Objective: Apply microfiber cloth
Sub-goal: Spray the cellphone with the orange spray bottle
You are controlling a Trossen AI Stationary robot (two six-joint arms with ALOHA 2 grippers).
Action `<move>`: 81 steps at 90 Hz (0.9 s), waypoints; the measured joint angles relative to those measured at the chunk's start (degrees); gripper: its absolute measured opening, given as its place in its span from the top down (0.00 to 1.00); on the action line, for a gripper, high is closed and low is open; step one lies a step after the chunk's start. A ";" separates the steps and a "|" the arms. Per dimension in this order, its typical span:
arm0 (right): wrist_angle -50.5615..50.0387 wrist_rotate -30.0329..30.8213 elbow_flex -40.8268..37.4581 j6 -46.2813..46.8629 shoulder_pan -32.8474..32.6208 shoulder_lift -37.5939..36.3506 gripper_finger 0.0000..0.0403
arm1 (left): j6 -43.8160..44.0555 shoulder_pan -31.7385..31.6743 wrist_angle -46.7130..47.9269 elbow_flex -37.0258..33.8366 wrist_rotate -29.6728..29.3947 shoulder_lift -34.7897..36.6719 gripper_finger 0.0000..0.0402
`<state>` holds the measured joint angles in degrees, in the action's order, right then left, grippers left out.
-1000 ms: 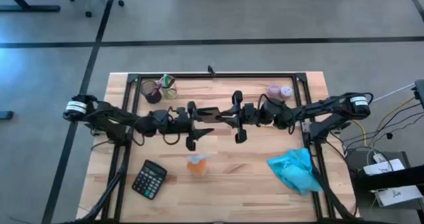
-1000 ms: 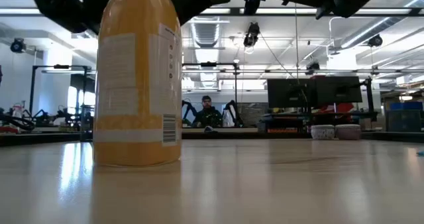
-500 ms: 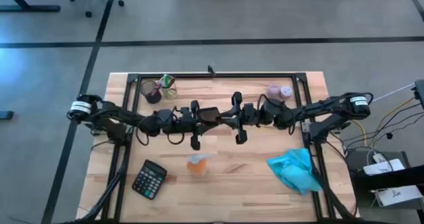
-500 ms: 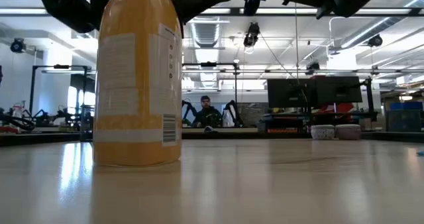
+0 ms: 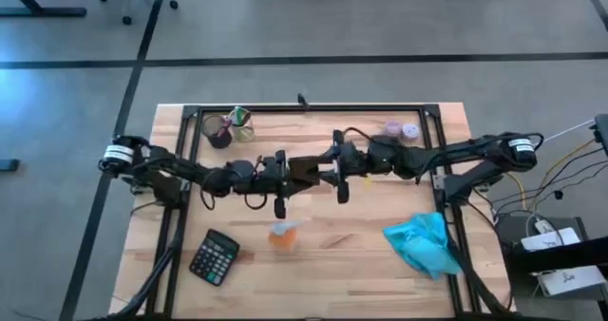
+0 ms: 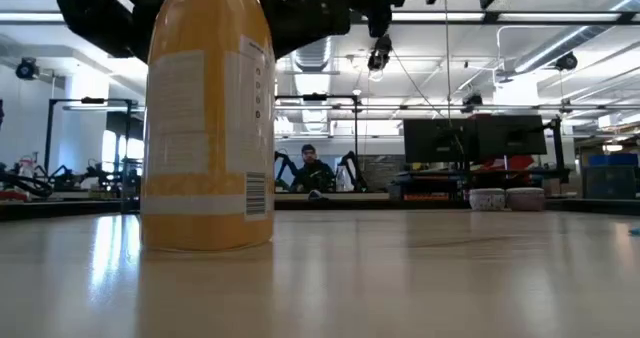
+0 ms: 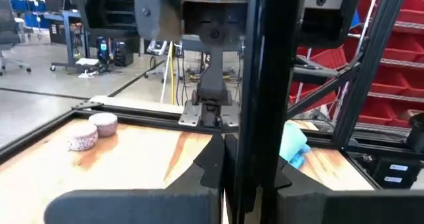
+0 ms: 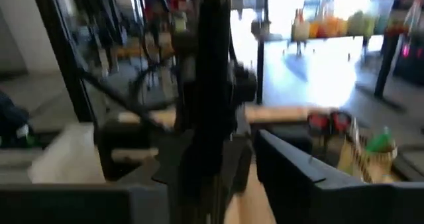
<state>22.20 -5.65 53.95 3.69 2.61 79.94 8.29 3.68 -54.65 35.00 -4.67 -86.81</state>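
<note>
Meeting over the middle of the tabletop (image 5: 361, 245), the left gripper (image 5: 296, 172) and the right gripper (image 5: 323, 168) are both at a flat dark slab (image 5: 306, 169) between them, the left clenched on one end of it, the right open around the other. In the left wrist view the slab (image 7: 255, 85) stands edge-on between that arm's fingers, with the other arm facing it beyond.

The microfiber cloth (image 5: 424, 244) lies crumpled at the near right of the tabletop, well apart from both grippers (a corner of it (image 7: 292, 144) shows turquoise in the left wrist view).

An orange bottle (image 5: 283, 235) stands near the middle, just nearer than the grippers; in the low view it (image 6: 207, 118) fills the left foreground. A black calculator (image 5: 214, 256) sits at the near left. At the far left are cups with pens (image 5: 228, 127), and at the far right two small round pinkish containers (image 5: 400, 130). A person (image 6: 311, 168) sits in the room behind the tabletop.
</note>
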 joint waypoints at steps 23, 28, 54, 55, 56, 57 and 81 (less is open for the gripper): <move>-4.28 -0.25 5.51 0.15 0.07 0.09 0.52 | 1.83 0.31 -0.28 -0.09 0.03 -3.29 0.97; -4.72 -0.26 6.19 0.22 0.10 0.36 0.52 | 1.94 0.31 -1.39 -0.09 0.03 -3.95 0.97; -5.72 -0.79 6.69 4.01 0.07 0.87 0.63 | 0.65 0.35 -2.12 -0.09 -0.25 -4.82 0.97; -5.77 -0.79 6.69 4.09 0.07 0.87 0.64 | 0.48 0.35 -2.15 -0.09 -0.26 -4.82 0.97; -5.82 -0.79 6.69 4.18 0.07 0.87 0.65 | 0.33 0.35 -2.15 -0.09 -0.27 -4.82 0.97; -5.86 -0.79 6.68 4.31 0.07 0.87 0.65 | 0.23 0.35 -2.15 -0.09 -0.28 -4.82 0.97; -6.78 -1.51 6.67 3.97 0.02 0.85 0.87 | -0.70 0.31 -1.68 -0.15 -0.49 -4.82 0.97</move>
<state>15.42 -7.16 60.62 7.66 2.63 80.79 7.59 3.99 -56.33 34.85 -5.17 -91.64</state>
